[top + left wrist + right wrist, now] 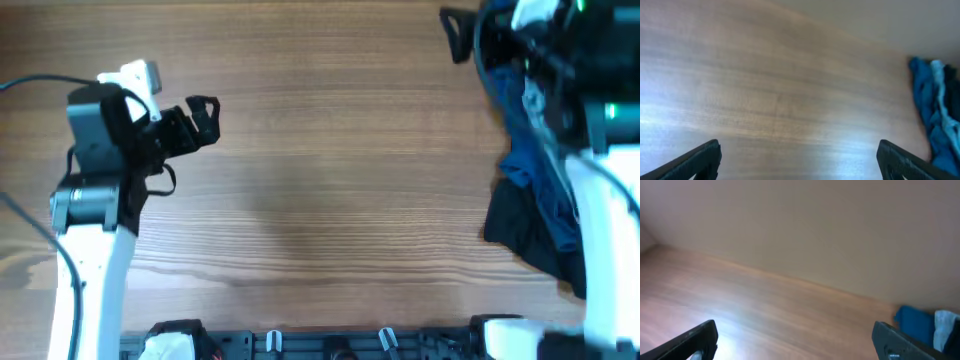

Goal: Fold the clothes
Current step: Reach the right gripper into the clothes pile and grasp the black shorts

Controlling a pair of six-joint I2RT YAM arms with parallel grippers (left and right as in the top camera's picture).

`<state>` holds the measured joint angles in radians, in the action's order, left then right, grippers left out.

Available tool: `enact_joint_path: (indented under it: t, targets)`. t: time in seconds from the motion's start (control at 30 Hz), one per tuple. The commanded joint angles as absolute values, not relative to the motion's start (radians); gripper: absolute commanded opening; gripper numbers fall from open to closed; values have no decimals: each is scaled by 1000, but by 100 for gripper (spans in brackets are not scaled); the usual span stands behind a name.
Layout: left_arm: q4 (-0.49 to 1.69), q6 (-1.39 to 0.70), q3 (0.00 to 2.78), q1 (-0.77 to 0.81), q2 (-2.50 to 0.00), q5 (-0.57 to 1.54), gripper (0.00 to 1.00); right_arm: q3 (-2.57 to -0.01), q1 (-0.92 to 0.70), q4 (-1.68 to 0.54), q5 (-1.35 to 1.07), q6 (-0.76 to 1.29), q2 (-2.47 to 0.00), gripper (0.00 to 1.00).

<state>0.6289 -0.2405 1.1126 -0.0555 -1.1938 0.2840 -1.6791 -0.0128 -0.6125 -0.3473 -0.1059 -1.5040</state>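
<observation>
Two arms over tabletop (340, 180), left gripper (799, 155) fingers apart, right gripper (795, 332) fingers apart, both empty, clothes (530, 180) heaped at right edge

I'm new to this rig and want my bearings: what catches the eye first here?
A heap of clothes, blue over black, is bunched at the right edge of the wooden table, partly under the right arm. The left gripper is open above the table's left side, and the right gripper is open near the far right corner.
</observation>
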Motion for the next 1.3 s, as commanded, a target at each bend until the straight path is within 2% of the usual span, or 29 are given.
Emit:
enact_joint_path:
  t: [0.0, 0.27, 0.43, 0.83, 1.27]
  targets:
    - [634, -210, 1132, -49, -1247, 300, 100, -1791, 20, -665, -379, -131, -1620, 100]
    - [638, -217, 1132, -48, -1288, 307, 100, -1791, 43, -639, -147, -122, -1790, 100]
    - [648, -216, 1132, -48, -1301, 307, 100, -1791, 131, -635, 32, 56, -1886, 100]
    - [648, -244, 1132, -48, -1308, 306, 100, -1791, 344, -640, -9, 48, -2024, 100]
    - [646, -244, 1132, -48, -1309, 306, 100, -1791, 358, -598, -26, 14, -2170, 91]
